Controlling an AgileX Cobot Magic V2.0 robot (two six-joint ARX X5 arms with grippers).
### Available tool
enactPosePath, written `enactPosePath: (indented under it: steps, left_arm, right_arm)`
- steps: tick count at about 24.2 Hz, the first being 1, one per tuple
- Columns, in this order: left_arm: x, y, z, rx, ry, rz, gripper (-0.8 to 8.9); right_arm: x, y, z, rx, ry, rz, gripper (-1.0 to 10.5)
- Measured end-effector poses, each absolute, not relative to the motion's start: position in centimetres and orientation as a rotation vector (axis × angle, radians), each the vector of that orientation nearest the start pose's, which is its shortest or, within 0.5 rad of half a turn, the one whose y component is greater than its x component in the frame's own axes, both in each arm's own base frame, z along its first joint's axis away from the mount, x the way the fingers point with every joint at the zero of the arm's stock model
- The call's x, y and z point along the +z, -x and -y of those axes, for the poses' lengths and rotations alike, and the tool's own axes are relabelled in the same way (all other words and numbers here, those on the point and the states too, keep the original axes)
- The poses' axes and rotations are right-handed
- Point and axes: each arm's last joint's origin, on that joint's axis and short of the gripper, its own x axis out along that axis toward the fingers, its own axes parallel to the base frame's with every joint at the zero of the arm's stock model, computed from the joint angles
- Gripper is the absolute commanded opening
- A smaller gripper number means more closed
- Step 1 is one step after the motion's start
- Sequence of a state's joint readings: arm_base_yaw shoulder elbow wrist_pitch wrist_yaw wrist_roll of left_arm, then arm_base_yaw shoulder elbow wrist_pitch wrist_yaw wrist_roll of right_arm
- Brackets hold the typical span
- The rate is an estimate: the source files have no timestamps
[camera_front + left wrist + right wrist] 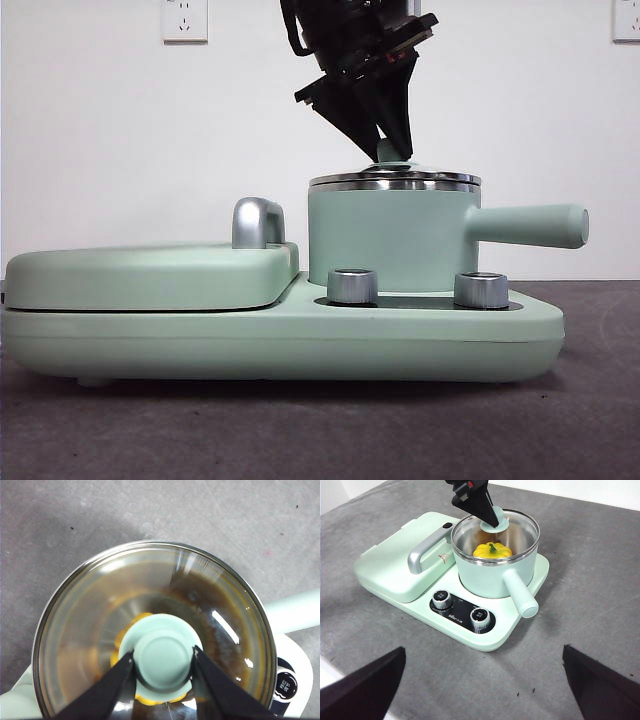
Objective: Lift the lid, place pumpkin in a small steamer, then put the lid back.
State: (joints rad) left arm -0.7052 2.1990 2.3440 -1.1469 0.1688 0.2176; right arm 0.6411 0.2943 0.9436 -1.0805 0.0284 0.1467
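The small steamer (390, 235) stands on the right side of the mint-green cooker base (280, 345), its long handle (530, 225) pointing right. The glass lid (395, 180) rests level on the steamer's steel rim. My left gripper (388, 140) comes down from above and is shut on the lid's mint-green knob (162, 655), one jaw pressing each side. Through the glass (100, 610) the yellow pumpkin (492, 550) shows inside the steamer (485, 577). My right gripper (484, 650) hangs open well in front of the cooker, holding nothing.
A flat mint-green griddle cover (150, 275) with a steel handle (255, 222) takes up the cooker's left half. Two steel dials (352, 286) (481, 290) sit in front of the steamer. Grey table (590, 590) surrounds the cooker; a white wall stands behind.
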Motion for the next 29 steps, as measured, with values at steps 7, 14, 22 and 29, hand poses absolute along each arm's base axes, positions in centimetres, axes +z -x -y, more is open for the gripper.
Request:
enactPosePath:
  steps: [7,14,22,29]
  left_arm:
    - [33.0,-34.5,30.7,-0.903,-0.428,-0.929,4.67]
    - [36.9,-31.2,27.8,-0.851,-0.367,-1.032,5.04]
    - [44.2,-24.0,21.6,-0.826,-0.274,-0.961,5.03]
    - [43.5,-17.9,16.9,-0.836,-0.291,-1.003,4.98]
  right_arm:
    - [33.6,-1.2,-0.8,0.571,0.004,-0.456,5.0]
    - [33.6,-1.2,-0.8,0.571,0.004,-0.456,5.0]
    - [33.6,-1.2,-0.8,0.587,0.000,-0.458,5.0]
    - [34.4,-1.3,-1.2,0.686,-0.044,-0.382,5.0]
